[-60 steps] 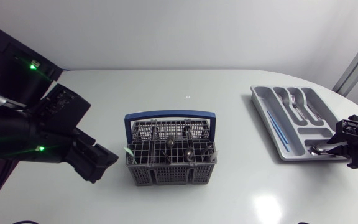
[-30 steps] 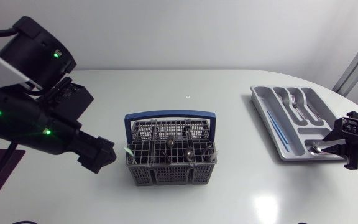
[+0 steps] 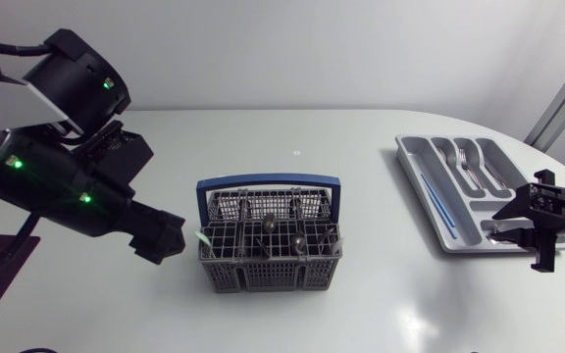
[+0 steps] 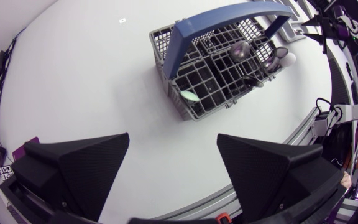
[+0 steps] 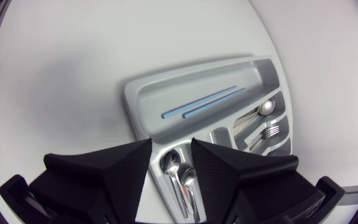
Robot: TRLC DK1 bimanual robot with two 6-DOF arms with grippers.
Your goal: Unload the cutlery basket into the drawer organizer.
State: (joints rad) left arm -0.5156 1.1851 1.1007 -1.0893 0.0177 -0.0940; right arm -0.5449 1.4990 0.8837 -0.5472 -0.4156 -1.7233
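Observation:
The grey cutlery basket (image 3: pixel 270 245) with a blue handle (image 3: pixel 268 182) stands mid-table, holding several dark utensils (image 3: pixel 284 231). My left gripper (image 3: pixel 163 238) hangs open just left of it; in the left wrist view the basket (image 4: pixel 219 65) lies ahead of the wide-apart fingers (image 4: pixel 79 171). The grey drawer organizer (image 3: pixel 416 167) sits at the right with forks (image 3: pixel 464 157), blue sticks (image 3: pixel 439 206) and spoons (image 3: pixel 498 235). My right gripper (image 3: pixel 520 221) hovers open at its near right corner, over the spoons (image 5: pixel 182 177), holding nothing.
The organizer (image 5: pixel 135 93) lies close to the table's right edge, with its long compartment holding the blue sticks (image 5: pixel 207 102). White tabletop stretches between basket and organizer and in front of the basket.
My left arm has turned a little, keeping its gripper near the basket's left side. My right gripper has shifted slightly left over the organizer's corner.

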